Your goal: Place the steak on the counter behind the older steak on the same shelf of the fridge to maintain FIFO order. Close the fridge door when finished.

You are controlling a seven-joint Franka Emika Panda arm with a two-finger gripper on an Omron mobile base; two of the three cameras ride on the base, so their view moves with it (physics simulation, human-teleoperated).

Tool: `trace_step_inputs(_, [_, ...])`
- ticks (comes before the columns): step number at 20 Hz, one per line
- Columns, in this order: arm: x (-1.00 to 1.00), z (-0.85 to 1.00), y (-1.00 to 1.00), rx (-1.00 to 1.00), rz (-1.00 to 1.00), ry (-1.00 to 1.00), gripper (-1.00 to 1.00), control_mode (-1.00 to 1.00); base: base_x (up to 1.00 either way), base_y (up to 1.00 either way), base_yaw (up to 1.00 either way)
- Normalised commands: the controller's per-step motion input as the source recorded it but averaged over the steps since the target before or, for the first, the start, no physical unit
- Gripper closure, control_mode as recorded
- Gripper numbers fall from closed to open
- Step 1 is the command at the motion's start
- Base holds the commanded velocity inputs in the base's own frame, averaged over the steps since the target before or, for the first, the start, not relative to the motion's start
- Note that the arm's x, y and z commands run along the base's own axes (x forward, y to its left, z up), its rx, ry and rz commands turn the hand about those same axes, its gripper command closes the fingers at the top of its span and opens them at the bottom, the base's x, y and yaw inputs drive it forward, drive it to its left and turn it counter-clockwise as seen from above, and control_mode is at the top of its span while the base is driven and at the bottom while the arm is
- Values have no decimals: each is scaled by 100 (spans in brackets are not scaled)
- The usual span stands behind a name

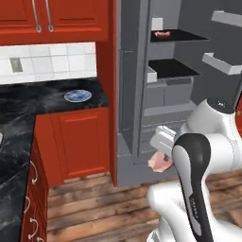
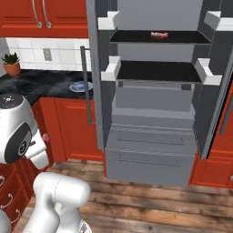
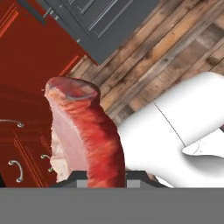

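The gripper [image 3: 103, 175] holds the steak [image 3: 83, 131], its jaws pressed against the slab's lower end so that the meat stands up between them, red rind on one side and pale pink flesh on the other; in the left base view the steak [image 1: 159, 162] hangs low in front of the fridge [image 1: 137, 94], just beside the foot of its open left door and above the wooden floor [image 1: 94, 203]. That floor gives open room between the robot and the fridge's grey bottom drawers [image 2: 150, 157]. Both fridge doors stand wide, and their white door bins [image 2: 110, 69] jut in at either side of the opening, narrowing it at shelf height. Above the drawers sits the lower black shelf [image 2: 159, 72], bare along its front edge. Higher and farther back, the shelf [image 2: 136, 37] carries the older steak [image 2: 159, 35], which lies near the shelf's middle, with free black surface to either side of it. To the left of the fridge, past a red cabinet side, the counter [image 1: 42, 97] bears a blue plate [image 1: 77, 96] near its front edge.
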Motion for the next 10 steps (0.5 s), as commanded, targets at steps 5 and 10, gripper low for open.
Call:
trace_step_inputs(5, [0,0,0,0,0,0,100,100,8,-100,-2])
trace_step_inputs(10, [0,0,0,0,0,0,100,100,62,-95,-3])
